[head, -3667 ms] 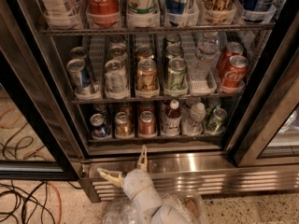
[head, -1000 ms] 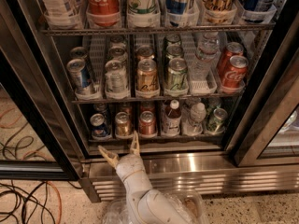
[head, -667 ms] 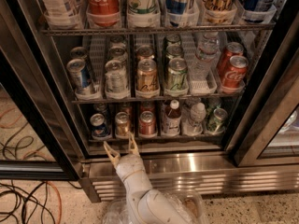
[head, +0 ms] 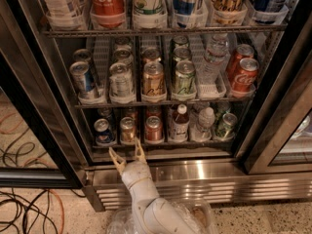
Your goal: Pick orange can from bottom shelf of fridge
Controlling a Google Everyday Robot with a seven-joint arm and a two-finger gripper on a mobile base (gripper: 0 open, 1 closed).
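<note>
Swung left and risen since a few seconds ago, with the gripper [head: 127, 155] now part open and empty just below the front edge of the bottom shelf [head: 165, 144] of the fridge [head: 34, 82]. Points up at the orange can [head: 127, 129], upright between a blue can [head: 103, 131] and a redder can [head: 153, 128].

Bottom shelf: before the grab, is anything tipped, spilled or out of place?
Nothing stands out. On the bottom shelf the orange can and the other drinks stand upright in their lanes; no spill shows. The gripper, open, is just below the orange can.
</note>
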